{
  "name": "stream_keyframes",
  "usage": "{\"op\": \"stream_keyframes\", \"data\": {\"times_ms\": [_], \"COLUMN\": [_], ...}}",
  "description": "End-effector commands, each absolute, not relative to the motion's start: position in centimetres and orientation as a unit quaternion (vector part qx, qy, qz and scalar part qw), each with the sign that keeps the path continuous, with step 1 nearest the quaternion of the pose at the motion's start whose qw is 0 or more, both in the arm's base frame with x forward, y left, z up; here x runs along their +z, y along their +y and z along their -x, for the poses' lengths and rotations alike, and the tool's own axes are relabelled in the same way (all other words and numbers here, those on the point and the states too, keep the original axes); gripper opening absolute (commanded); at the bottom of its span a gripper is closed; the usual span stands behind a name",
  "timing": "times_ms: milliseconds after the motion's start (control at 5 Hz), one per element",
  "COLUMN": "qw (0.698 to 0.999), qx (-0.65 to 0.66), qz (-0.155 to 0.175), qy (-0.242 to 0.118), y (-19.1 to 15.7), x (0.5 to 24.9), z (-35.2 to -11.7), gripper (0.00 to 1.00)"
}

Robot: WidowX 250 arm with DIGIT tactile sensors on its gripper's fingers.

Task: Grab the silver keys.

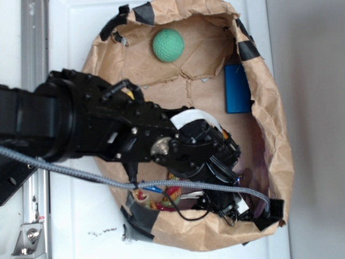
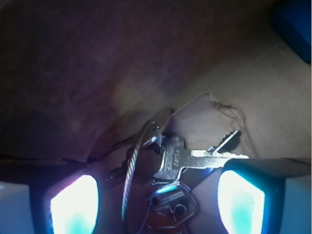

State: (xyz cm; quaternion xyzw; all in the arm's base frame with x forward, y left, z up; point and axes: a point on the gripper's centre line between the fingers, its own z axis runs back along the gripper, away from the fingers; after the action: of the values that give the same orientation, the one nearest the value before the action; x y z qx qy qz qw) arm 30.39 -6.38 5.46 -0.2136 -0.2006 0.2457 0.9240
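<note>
the arm [image 1: 81,127] reaches in from the left over a brown paper bag [image 1: 269,108] that lies opened out on a white surface [image 1: 75,32], its rim patched with black tape [image 1: 248,49]. the arm's head is down in the lower right part of the bag, and from the exterior view the gripper itself is lost among black parts and cables there.

in the wrist view the gripper [image 2: 158,195] is spread — its two fingers [image 2: 73,202] stand well apart at the bottom corners, their pads glowing pale blue-white. the keys [image 2: 187,161] lie between them on the paper floor of the bag, low in the picture: one silver key points right, its blade nearly reaching the right finger, with a wire ring to its left and a dark piece below it. whether either finger touches the keys i cannot tell; nothing is clamped.

a green ball [image 1: 167,45] sits at the far upper end of the bag, well apart from the gripper. a blue block [image 1: 237,88] lies along the right wall, nearer — its corner shows at the top right of the wrist view. bits of red and yellow [image 1: 168,193] peek out under the arm, too hidden to name.
</note>
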Motion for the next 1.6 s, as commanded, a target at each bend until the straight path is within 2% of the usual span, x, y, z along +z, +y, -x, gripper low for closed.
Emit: {"op": "stream_keyframes", "data": {"times_ms": [0, 200, 400, 800, 1000, 1200, 1400], "qw": [0.921, 0.921, 0.922, 0.922, 0.919, 0.925, 0.927], "qx": [0.23, 0.23, 0.239, 0.248, 0.265, 0.296, 0.332], "qz": [0.22, 0.216, 0.198, 0.186, 0.181, 0.142, 0.082], "qy": [-0.227, -0.228, -0.231, -0.234, -0.229, -0.193, -0.156], "y": [-7.1, -7.1, -7.0, -6.9, -5.4, -3.8, -2.5], "x": [6.9, 6.6, 5.6, 5.6, 7.8, 10.3, 13.4], "z": [-30.7, -30.7, -31.5, -32.1, -31.9, -31.9, -32.1], "gripper": [0.0, 0.0, 0.0, 0.0, 0.0, 0.0, 0.0]}}
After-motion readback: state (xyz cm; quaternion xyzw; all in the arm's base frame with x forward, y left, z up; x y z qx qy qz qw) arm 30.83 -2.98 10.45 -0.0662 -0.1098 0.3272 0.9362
